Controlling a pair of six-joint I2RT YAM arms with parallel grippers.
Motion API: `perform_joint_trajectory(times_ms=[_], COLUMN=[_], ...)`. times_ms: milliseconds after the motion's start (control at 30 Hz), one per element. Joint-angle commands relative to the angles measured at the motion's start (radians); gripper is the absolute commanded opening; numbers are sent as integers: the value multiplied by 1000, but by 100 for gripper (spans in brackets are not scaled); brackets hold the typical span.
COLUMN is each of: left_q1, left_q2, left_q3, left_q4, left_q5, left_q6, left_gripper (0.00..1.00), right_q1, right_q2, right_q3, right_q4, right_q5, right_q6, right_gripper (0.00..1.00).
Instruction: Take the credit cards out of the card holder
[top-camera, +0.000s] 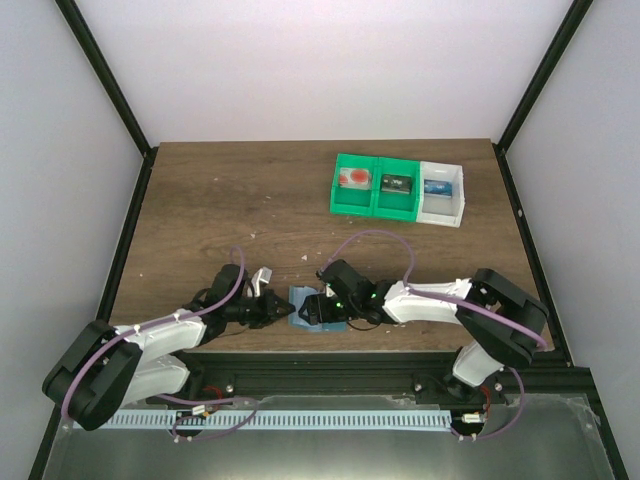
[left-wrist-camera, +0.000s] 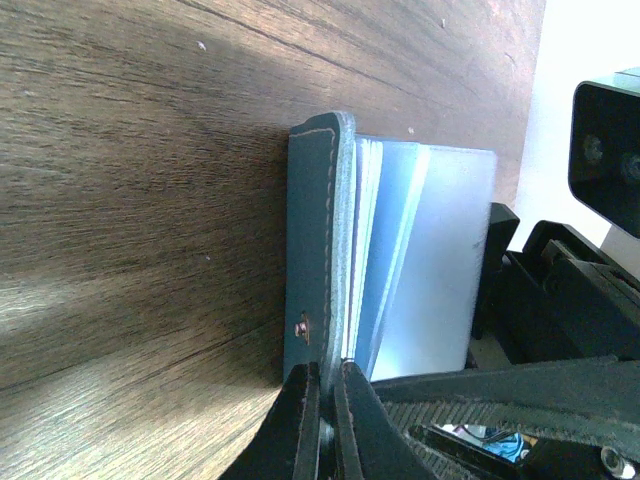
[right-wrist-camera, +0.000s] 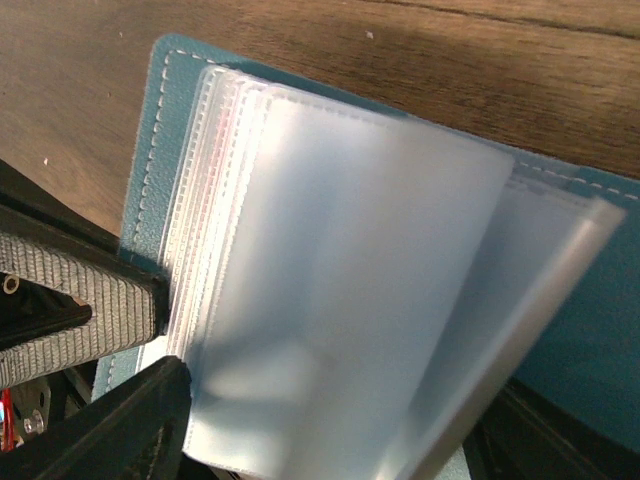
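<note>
Card holder (top-camera: 301, 305) lies open on the desk (top-camera: 230, 200) between the left fingers (left-wrist-camera: 300, 420), clamped on its cover edge, and the right fingers (right-wrist-camera: 130, 430), spread around the clear sleeves (right-wrist-camera: 340, 280). Advise keeping the cover pinned and fanning the sleeves singly; their contents cannot be told. Bins (top-camera: 398, 190) sit well beyond the fingers, obstructing nothing.

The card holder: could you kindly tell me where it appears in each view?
Top external: card holder low centre on the wooden table.
Left wrist: centre, its cover clamped by left pincer.
Right wrist: fills the frame, sleeves fanned.
Shared landmark: that table's wood grain.
</note>
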Motion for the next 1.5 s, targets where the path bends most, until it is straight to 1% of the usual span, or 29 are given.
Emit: perform_joint_trajectory(times_ms=[0,267,433,667,833,933,1067,1267,1467], left_q1=[-3,-3,-3,-3,-2,-3,-2,-3,-3], left_q2=[-5,-5,1,-2,-5,-5,5,11,9], left_q3=[-9,-10,-11,-14,-14,-13,-15,1,8], left_q4=[16,18,24,20,19,22,36,32,27], left_q5=[13,14,15,14,16,13,19,26,31], left_q6=[1,3,1,2,4,0,-9,-10,-12], left_gripper=[0,0,0,0,0,0,0,0,0], right_q1=[10,10,10,10,10,10,10,14,21], right_q2=[-7,-64,-96,-156,-225,-270,-304,-196,-96], right_q3=[28,22,20,32,66,73,33,46,61], right_q4=[-34,-128,-159,-247,-317,-302,-169,-104,-69], right_q5=[50,162,191,283,318,300,210,99,60], right_q6=[-13,-22,-32,-38,-41,-43,-43,-21,-22], right_gripper=[72,72,71,71,66,66,72,75,77])
